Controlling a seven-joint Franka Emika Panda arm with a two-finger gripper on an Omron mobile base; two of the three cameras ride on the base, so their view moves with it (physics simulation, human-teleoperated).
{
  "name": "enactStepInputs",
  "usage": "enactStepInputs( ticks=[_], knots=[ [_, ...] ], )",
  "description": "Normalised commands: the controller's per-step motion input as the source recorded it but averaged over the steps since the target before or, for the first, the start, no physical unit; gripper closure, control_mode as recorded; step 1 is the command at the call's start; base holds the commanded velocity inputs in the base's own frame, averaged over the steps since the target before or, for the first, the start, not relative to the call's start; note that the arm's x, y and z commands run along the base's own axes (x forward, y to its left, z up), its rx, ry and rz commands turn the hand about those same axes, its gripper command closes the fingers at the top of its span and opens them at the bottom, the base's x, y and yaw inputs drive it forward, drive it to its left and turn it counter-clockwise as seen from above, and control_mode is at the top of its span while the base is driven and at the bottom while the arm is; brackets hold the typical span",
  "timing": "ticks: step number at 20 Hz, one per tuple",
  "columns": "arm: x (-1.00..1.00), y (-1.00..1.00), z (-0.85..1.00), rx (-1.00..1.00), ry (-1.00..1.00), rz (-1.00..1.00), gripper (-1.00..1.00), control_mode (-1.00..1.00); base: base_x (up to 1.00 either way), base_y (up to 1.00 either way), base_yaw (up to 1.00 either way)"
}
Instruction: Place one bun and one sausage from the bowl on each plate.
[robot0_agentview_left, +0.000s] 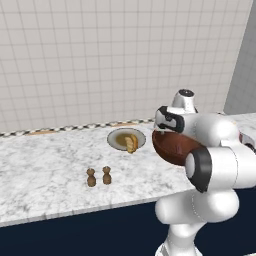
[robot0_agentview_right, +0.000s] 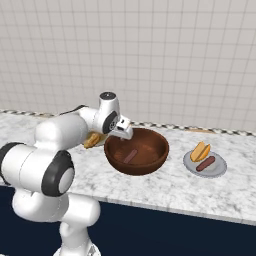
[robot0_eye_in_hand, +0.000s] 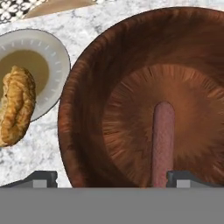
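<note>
Tabletop (robot0_agentview_right: 165, 192): marble, carrying everything. Bowl (robot0_agentview_right: 136, 152) sits mid-surface, one sausage (robot0_agentview_right: 130, 156) left lying on its floor. Plain plate (robot0_agentview_right: 205, 164) to the right of the bowl is complete, with bun and sausage. Brown-centred plate (robot0_agentview_left: 126, 138) to the left has a bun (robot0_agentview_left: 131, 143) only, so one transfer remains. Claw (robot0_agentview_right: 125, 131) hangs over the bowl's near-left rim, jaws spread wide, holding nothing. Risk: descending from this offset, one finger could strike the rim and shove or tip the bowl; a grip at the sausage's end could let it slip free.
</note>
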Motion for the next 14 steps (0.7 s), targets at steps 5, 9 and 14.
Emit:
enactStepInputs(
  ticks=[5, 9, 14],
  knots=[
    [0.07, -0.33, -0.09, 0.00, 0.08, -0.03, -1.00, -1.00, 0.00, 0.00, 0.00],
    [0.00, -0.33, -0.34, 0.00, 0.09, -0.02, -1.00, -1.00, 0.00, 0.00, 0.00],
    [-0.01, -0.36, -0.48, 0.00, 0.02, -0.01, -1.00, -1.00, 0.00, 0.00, 0.00]
  ],
)
